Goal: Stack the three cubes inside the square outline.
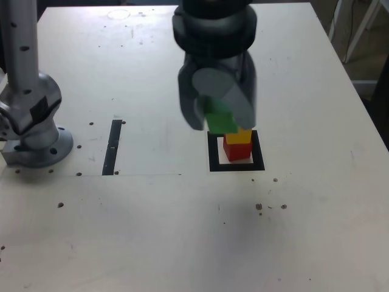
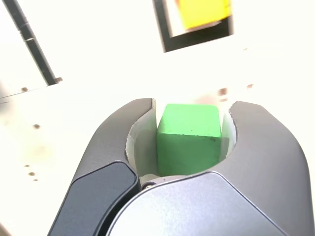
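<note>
A red cube (image 1: 237, 150) stands inside the black square outline (image 1: 214, 159), and a yellow cube (image 1: 242, 136) sits on top of it. My gripper (image 1: 220, 115) hangs just above and to the exterior view's left of that pair, shut on a green cube (image 1: 219, 118). In the wrist view the green cube (image 2: 188, 138) is clamped between the two grey jaws of the gripper (image 2: 189, 118), with the yellow cube (image 2: 204, 13) and part of the square outline (image 2: 197, 40) beyond it. The red cube is hidden under the yellow one in that view.
A narrow black strip (image 1: 112, 147) lies on the white table (image 1: 182, 231) to the exterior view's left of the outline. The arm's grey base (image 1: 33, 121) stands at the table's left edge. Small dark specks and screw holes dot the tabletop.
</note>
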